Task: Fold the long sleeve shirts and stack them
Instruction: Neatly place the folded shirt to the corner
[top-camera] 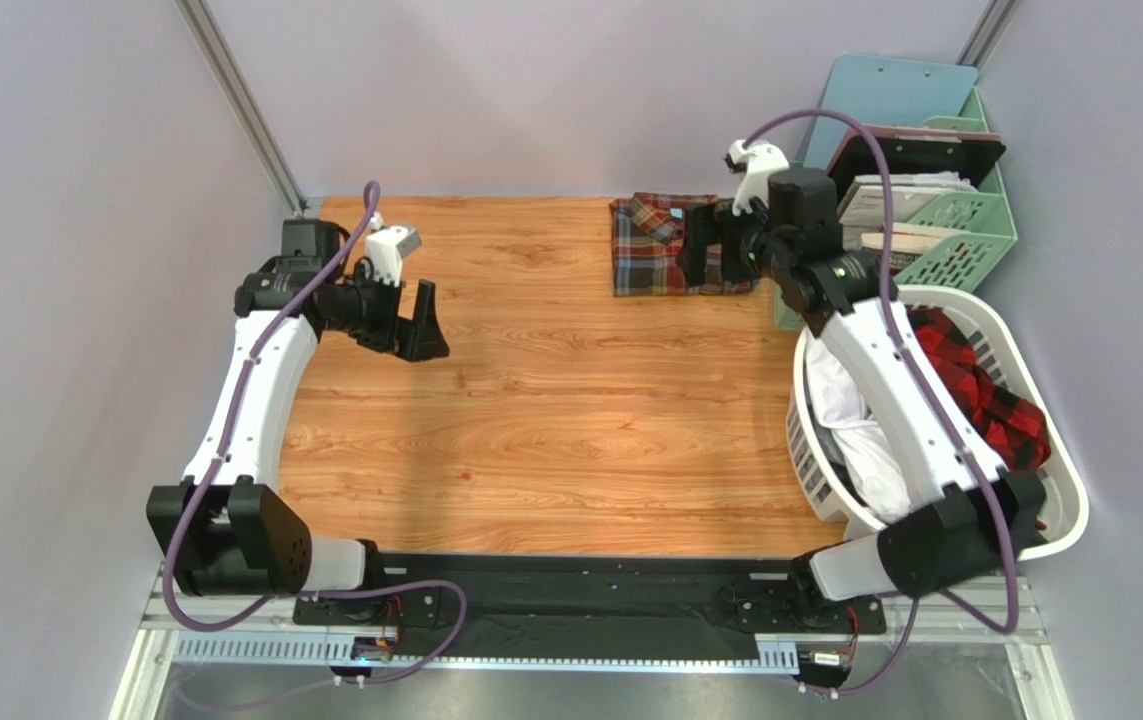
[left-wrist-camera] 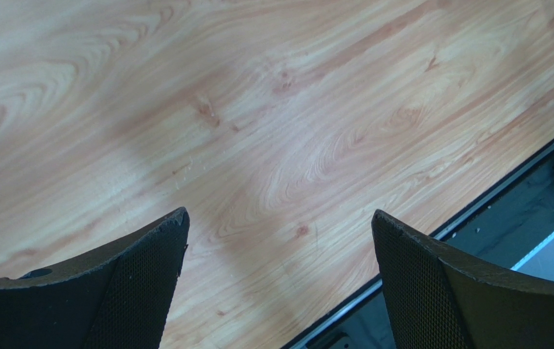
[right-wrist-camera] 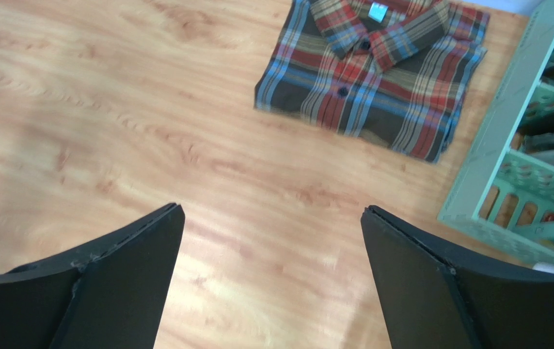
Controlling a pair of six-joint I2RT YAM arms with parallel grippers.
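A folded red, blue and dark grey tartan shirt (top-camera: 652, 248) lies at the far middle of the wooden table, collar up; it also shows in the right wrist view (right-wrist-camera: 374, 76). A red-and-black check shirt (top-camera: 990, 393) lies crumpled in the white laundry basket (top-camera: 1066, 495) at the right. My right gripper (top-camera: 712, 243) is open and empty, held above the table beside the folded shirt's right edge. My left gripper (top-camera: 424, 323) is open and empty, above bare wood at the left. Its fingers (left-wrist-camera: 141, 283) frame only table.
A mint green organiser rack (top-camera: 968, 225) with a clipboard and papers stands at the back right, also in the right wrist view (right-wrist-camera: 527, 182). White cloth (top-camera: 848, 413) lies in the basket. The table's near edge and black rail (left-wrist-camera: 520, 211) show in the left wrist view.
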